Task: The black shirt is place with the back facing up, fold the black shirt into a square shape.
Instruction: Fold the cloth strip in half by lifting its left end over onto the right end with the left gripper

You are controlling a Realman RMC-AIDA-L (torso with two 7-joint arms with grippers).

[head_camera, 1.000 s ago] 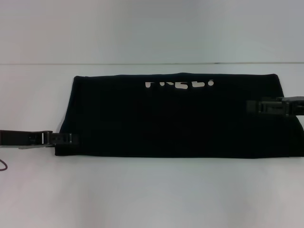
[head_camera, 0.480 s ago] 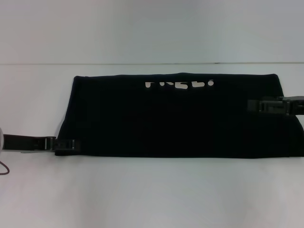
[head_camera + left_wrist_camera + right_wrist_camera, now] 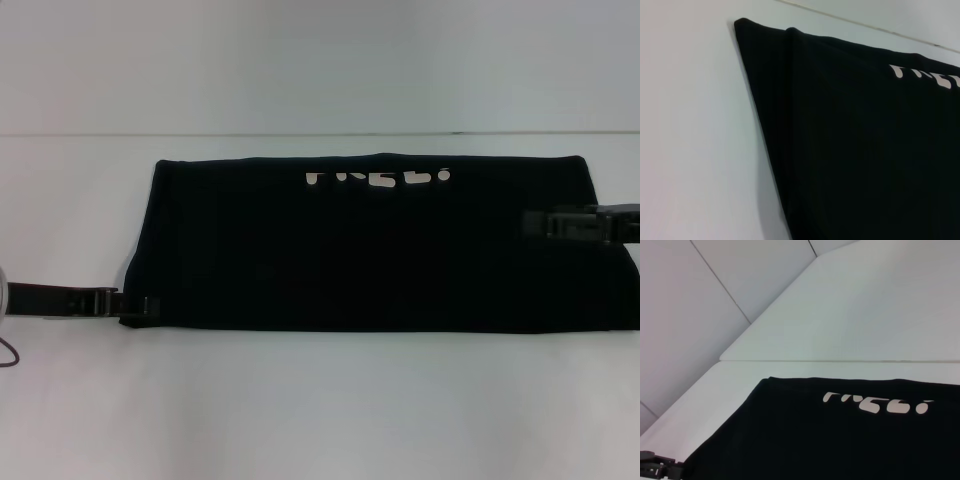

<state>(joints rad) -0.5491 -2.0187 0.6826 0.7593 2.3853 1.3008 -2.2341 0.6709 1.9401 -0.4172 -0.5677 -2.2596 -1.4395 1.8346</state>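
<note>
The black shirt (image 3: 370,250) lies flat on the white table as a long band folded across the middle, with white lettering (image 3: 378,178) near its far edge. My left gripper (image 3: 145,305) reaches in from the left and sits low at the shirt's near left corner. My right gripper (image 3: 530,222) comes in from the right and hovers over the shirt's right end. The left wrist view shows the shirt's (image 3: 855,140) left end with a fold ridge. In the right wrist view the shirt (image 3: 840,440) spreads out, and the left gripper (image 3: 655,467) shows far off.
The white table (image 3: 320,400) extends on all sides of the shirt. Its far edge (image 3: 320,134) meets another white tabletop. A thin dark cable (image 3: 8,352) hangs by the left arm at the picture's left edge.
My left gripper has shifted only slightly toward the near edge, at the shirt's near left corner. The right gripper and the shirt have hardly moved.
</note>
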